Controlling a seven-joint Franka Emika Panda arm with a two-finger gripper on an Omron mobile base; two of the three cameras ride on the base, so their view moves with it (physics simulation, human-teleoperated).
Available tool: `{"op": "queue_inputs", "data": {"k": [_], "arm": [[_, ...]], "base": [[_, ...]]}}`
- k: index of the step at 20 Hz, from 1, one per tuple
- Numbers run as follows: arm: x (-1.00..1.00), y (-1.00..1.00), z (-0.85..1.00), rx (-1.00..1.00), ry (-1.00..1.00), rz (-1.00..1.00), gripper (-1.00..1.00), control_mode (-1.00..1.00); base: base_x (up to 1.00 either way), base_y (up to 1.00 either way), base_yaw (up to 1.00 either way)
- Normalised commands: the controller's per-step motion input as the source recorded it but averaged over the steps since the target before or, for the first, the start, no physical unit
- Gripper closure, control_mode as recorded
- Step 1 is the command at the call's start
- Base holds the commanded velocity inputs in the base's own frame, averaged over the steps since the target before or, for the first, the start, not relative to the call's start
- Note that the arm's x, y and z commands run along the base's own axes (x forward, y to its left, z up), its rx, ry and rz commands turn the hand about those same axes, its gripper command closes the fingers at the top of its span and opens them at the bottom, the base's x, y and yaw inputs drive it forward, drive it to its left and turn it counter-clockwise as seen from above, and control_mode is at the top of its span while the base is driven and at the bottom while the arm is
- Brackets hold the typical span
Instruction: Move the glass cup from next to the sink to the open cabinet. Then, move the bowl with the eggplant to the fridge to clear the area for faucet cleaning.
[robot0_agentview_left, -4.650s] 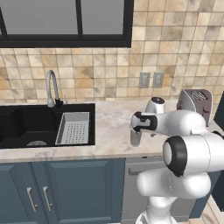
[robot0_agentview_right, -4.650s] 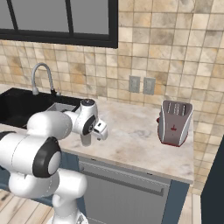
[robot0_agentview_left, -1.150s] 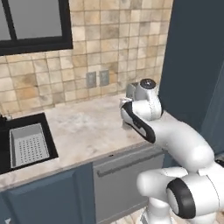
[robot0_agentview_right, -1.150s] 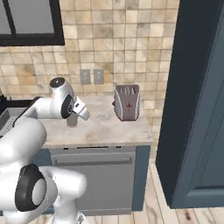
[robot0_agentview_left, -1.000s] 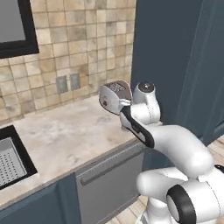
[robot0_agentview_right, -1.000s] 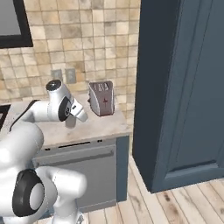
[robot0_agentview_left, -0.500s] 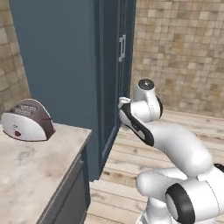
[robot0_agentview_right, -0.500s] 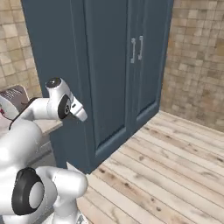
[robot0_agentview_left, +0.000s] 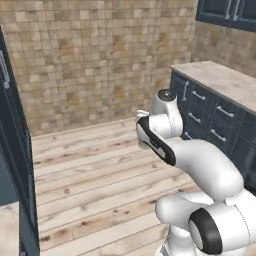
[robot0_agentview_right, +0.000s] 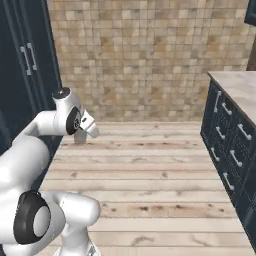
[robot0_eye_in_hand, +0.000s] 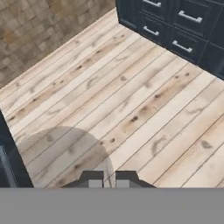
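My gripper (robot0_agentview_right: 83, 132) is shut on the glass cup (robot0_agentview_right: 79, 137), a small see-through greyish tumbler that hangs under the hand, well above the wooden floor. In the hand view the glass cup (robot0_eye_in_hand: 65, 151) shows as a pale grey see-through round shape to the left of and above the gripper (robot0_eye_in_hand: 109, 178), whose dark tips stand close together. The arm is folded in close to the robot's body. The sink, the open cabinet, the bowl, the eggplant, the fridge and the faucet are out of view.
A wide wooden floor (robot0_agentview_left: 90, 185) stretches to a tan tiled wall (robot0_agentview_right: 145, 55). Blue-grey base cabinets (robot0_agentview_right: 227, 150) with silver handles and a pale counter (robot0_agentview_left: 220, 80) stand on the right. Tall dark cabinet doors (robot0_agentview_right: 25, 65) rise on the left.
The whole picture has swung round with the base: the toaster has slid off left, the tall dark doors have slid to the left edge, and floor and tiled wall now face me. The arm's pose and grip are unchanged.
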Motion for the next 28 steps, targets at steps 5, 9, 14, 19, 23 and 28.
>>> {"op": "queue_inputs", "data": {"k": [5, 9, 14, 19, 23, 28], "arm": [[0.00, 0.00, 0.00, 0.00, 0.00, 0.00, 1.00, 1.00], [0.00, 0.00, 0.00, 0.00, 0.00, 0.00, 1.00, 1.00], [0.00, 0.00, 0.00, 0.00, 0.00, 0.00, 1.00, 1.00], [0.00, 0.00, 0.00, 0.00, 0.00, 0.00, 1.00, 1.00], [0.00, 0.00, 0.00, 0.00, 0.00, 0.00, 1.00, 1.00], [0.00, 0.00, 0.00, 0.00, 0.00, 0.00, 1.00, 1.00]], "base": [[-0.27, 0.08, -1.00], [-0.24, 0.01, -0.97], [-0.05, -0.01, -0.82], [0.00, -0.09, -0.51], [0.12, -0.05, -0.08], [0.00, -0.93, -0.06]]}}
